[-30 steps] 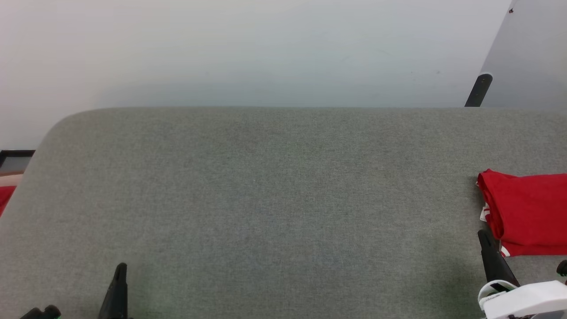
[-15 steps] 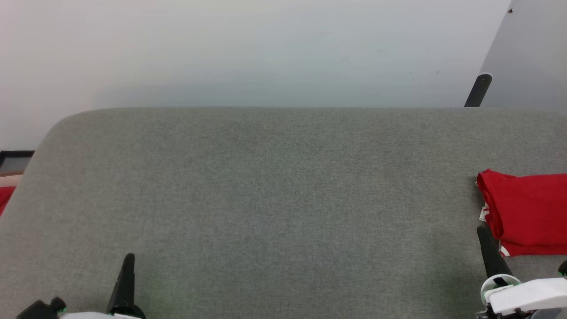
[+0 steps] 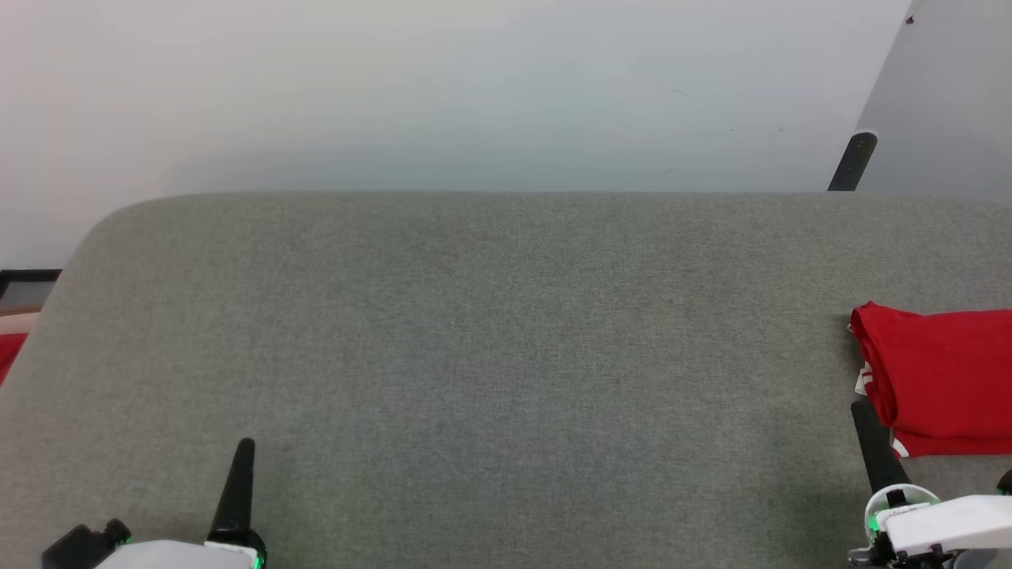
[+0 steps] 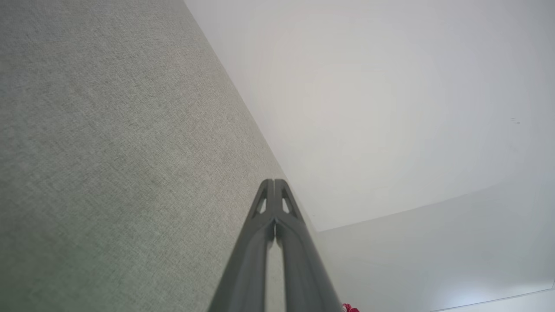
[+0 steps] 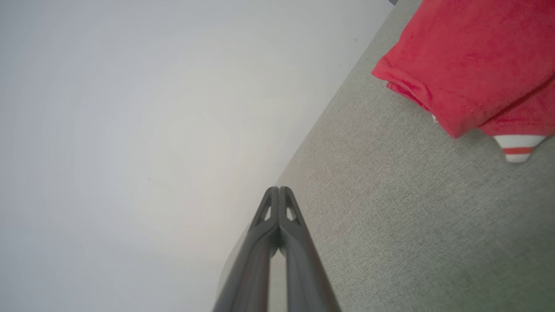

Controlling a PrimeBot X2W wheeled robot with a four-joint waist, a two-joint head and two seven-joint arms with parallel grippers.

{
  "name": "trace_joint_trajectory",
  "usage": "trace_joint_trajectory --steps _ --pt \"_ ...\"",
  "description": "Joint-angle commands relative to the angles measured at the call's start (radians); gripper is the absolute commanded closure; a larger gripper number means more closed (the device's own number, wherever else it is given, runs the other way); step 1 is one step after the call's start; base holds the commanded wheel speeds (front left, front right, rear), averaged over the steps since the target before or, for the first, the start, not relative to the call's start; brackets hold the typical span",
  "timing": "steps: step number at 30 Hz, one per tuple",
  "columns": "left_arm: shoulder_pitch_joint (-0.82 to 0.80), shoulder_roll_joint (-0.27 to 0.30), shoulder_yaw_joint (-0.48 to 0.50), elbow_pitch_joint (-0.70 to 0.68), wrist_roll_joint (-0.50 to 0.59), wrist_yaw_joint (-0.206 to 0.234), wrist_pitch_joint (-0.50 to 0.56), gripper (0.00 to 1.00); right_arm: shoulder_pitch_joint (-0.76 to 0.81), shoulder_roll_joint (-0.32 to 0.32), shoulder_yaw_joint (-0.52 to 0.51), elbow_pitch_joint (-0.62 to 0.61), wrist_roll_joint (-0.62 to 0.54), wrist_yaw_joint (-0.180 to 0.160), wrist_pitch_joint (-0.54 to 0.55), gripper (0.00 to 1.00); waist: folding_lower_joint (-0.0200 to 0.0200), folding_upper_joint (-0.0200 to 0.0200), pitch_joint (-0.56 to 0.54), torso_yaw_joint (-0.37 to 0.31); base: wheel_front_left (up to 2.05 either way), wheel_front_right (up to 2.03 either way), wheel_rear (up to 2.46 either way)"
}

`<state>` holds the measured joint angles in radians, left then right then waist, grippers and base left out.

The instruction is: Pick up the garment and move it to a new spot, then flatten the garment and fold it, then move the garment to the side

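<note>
The folded red jersey T-shirt (image 3: 941, 379), a plain red rectangle with white-and-red striped trim (image 5: 518, 149) peeking from its near corner, lies far to the right on the grey fabric-covered table (image 3: 506, 332). It looks light, soft and floppy; pinching all layers at the folded edge should keep it together. The right end effector (image 3: 859, 408), just beside it, and the left end effector (image 3: 247, 447), well apart, are both closed on nothing.
</note>
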<state>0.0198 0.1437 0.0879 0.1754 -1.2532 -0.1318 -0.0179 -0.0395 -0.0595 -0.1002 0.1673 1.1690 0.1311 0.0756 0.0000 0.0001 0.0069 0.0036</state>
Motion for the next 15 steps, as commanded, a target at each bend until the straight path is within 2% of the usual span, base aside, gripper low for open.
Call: trace_joint_trajectory --steps 1,15 --pt "-0.017 0.002 0.005 -0.003 -0.016 0.001 0.004 1.00 -0.027 -0.002 -0.005 -0.005 0.017 0.000 0.004 1.00 0.0000 -0.0001 0.000 0.000 0.00 0.00 0.00" --pt "-0.050 -0.024 0.009 0.018 -0.118 0.001 0.039 1.00 -0.041 0.002 -0.008 0.020 0.142 0.000 0.014 1.00 0.0000 -0.0001 -0.001 -0.001 0.00 0.00 0.00"
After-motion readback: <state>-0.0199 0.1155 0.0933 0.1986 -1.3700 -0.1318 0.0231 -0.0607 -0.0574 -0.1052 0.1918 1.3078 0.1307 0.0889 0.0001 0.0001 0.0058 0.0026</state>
